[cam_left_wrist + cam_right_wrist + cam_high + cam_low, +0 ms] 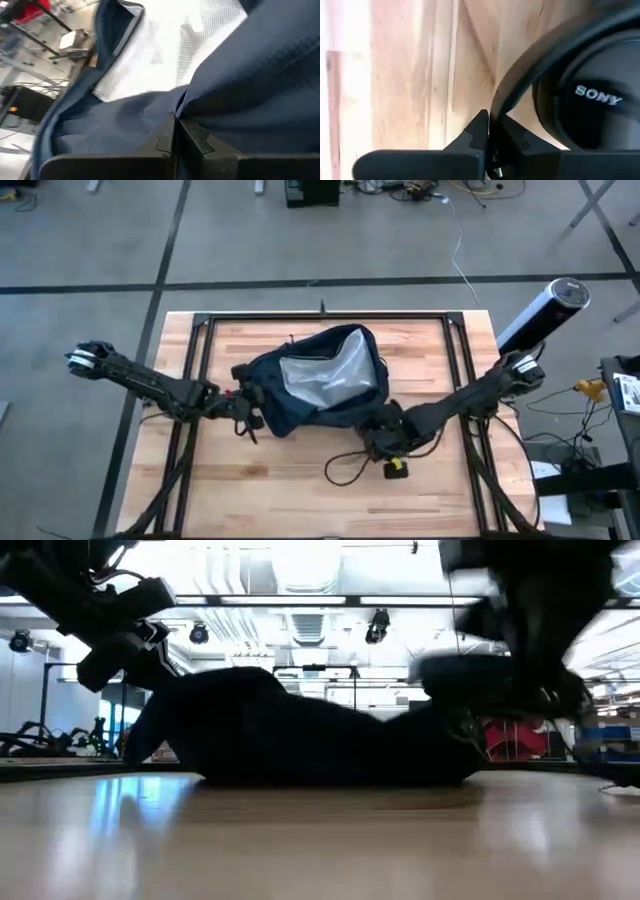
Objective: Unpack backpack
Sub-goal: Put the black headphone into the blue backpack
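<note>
The dark navy backpack (320, 380) lies on the wooden table's middle, its mouth open and its silvery-grey lining (325, 375) showing; in the low view the backpack (300, 740) is a dark mound. My left gripper (175, 127) is shut on the backpack's left rim, where the left gripper (250, 408) also shows from above. Black headphones (590, 100) are just off the backpack's near right corner, with my right gripper (490, 125) shut on them. Their black cable (345, 467) loops over the table toward the near side. My left gripper pinches a fold of navy fabric (182, 107) at the backpack's left rim between its two fingers, coming about level from the table's left. The rest of the backpack lies on the table. My right gripper pinches the headphones' thin black headband (496, 102) between its two fingers, beside the ear cup marked SONY (597, 95). The fingers lie across the band. The cable trails slack on the table; whether the headphones are lifted clear I cannot tell.
The small yellow and black piece by the cable is part of my right gripper. A black frame (320, 317) runs round the tabletop. A black and silver cylinder (545, 310) stands past the far right corner. Bare wood (260, 490) lies toward the near edge.
</note>
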Available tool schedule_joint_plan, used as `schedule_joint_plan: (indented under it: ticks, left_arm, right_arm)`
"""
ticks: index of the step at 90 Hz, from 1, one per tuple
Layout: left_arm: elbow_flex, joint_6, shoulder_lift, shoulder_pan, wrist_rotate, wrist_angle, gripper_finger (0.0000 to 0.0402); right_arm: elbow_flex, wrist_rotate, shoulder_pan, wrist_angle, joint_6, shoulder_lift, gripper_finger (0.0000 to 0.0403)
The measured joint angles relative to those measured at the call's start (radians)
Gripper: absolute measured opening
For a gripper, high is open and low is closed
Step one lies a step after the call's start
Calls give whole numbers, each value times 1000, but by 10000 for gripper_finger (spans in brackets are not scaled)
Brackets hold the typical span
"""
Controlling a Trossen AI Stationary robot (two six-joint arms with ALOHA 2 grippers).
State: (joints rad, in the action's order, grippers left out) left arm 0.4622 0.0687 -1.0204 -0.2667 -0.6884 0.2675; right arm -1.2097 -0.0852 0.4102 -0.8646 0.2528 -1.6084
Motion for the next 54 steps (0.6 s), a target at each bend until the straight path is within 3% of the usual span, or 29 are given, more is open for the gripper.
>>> schedule_joint_plan:
  ticks: [11, 24, 36, 46, 54]
  left_arm:
    - [0, -16, -10, 0, 28, -9, 0]
    - [0, -70, -9, 0, 66, -42, 0]
    - [0, -142, -6, 0, 130, -94, 0]
    - [0, -154, -6, 0, 151, -94, 0]
    - [0, -154, -7, 0, 152, -86, 0]
  right_arm:
    - [-59, -117, -31, 93, -215, 22, 5]
    - [-63, -136, -142, 222, -419, 15, 3]
    - [-73, -219, -264, 381, -626, 17, 2]
    - [-149, -310, -338, 416, -762, 15, 1]
    - [-235, -317, -374, 428, -818, 22, 1]
